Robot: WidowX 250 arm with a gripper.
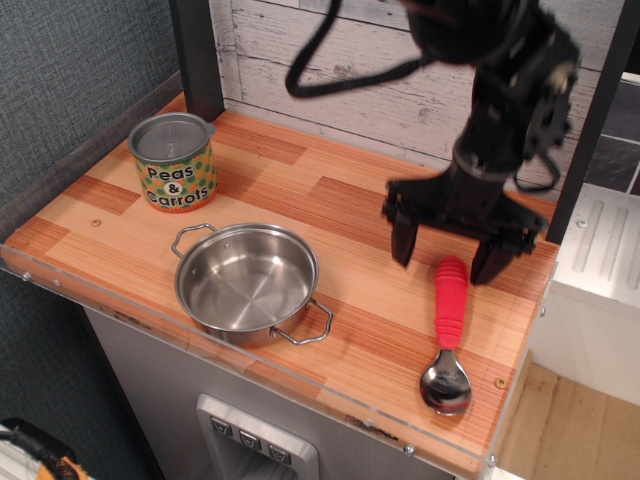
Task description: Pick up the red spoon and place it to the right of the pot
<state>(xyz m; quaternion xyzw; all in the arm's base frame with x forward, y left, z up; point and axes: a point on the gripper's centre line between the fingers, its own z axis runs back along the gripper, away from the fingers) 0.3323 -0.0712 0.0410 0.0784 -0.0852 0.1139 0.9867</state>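
Note:
The red spoon (449,302) lies flat on the wooden counter at the front right, red ribbed handle toward the back, shiny silver bowl toward the front edge. The pot (246,281), a shallow steel pan with two wire loop handles, sits at the front left-centre, well left of the spoon. My gripper (447,253) hangs just above the top end of the spoon's handle. Its two black fingers are spread wide, one on each side of the handle, not touching it. The gripper is open and empty.
A green-orange "Peas & Carrots" tin can (174,162) stands at the back left. A dark post (197,55) rises at the back left corner. A clear acrylic lip (300,385) runs along the counter's front edge. A white wood-plank wall stands behind.

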